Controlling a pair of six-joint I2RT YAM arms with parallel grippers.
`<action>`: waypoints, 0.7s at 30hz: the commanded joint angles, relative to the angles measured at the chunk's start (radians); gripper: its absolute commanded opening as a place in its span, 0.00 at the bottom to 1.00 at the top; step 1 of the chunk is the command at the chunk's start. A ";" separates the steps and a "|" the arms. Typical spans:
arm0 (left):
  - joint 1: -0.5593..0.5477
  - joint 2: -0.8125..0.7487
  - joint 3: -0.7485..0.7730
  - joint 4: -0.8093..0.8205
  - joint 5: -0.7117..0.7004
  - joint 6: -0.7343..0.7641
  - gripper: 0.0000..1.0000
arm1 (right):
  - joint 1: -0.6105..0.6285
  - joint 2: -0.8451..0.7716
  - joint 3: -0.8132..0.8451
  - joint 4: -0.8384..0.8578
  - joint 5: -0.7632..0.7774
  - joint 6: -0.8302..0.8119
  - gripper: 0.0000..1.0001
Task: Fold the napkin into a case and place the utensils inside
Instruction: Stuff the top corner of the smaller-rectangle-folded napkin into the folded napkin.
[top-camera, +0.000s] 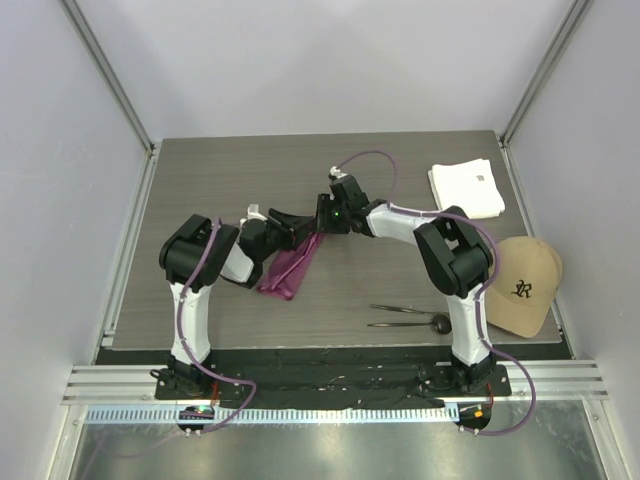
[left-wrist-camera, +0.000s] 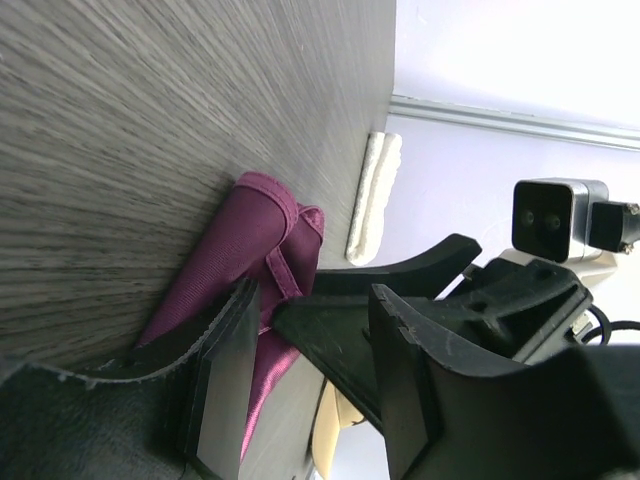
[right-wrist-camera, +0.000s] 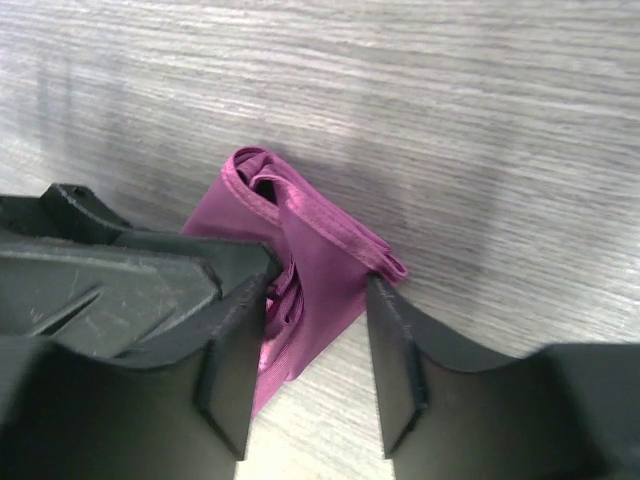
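The right fingers stand half apart, holding nothing, with the far end of the napkin lying in the gap. The left fingers are spread likewise, the same strip running between them. The napkin is a narrow, rumpled strip lying slanted on the surface, left of centre. The utensils lie side by side near the front right, well apart from it. A white cloth sits in the far right corner, a tan cap nearer the front.

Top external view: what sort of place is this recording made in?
Most likely a lab robot workcell, not a home: a wood-grain tabletop boxed in by plain white panels on aluminium posts, with an extrusion rail along its near edge.
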 joint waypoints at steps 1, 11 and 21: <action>-0.011 -0.014 -0.006 0.008 0.038 0.015 0.52 | 0.005 0.046 0.020 0.001 0.092 -0.005 0.47; 0.015 -0.159 0.082 -0.210 0.119 0.130 0.44 | 0.004 0.063 0.025 -0.010 0.077 -0.029 0.40; 0.049 -0.307 0.254 -0.790 0.133 0.513 0.17 | 0.004 0.064 0.034 -0.013 0.045 -0.055 0.40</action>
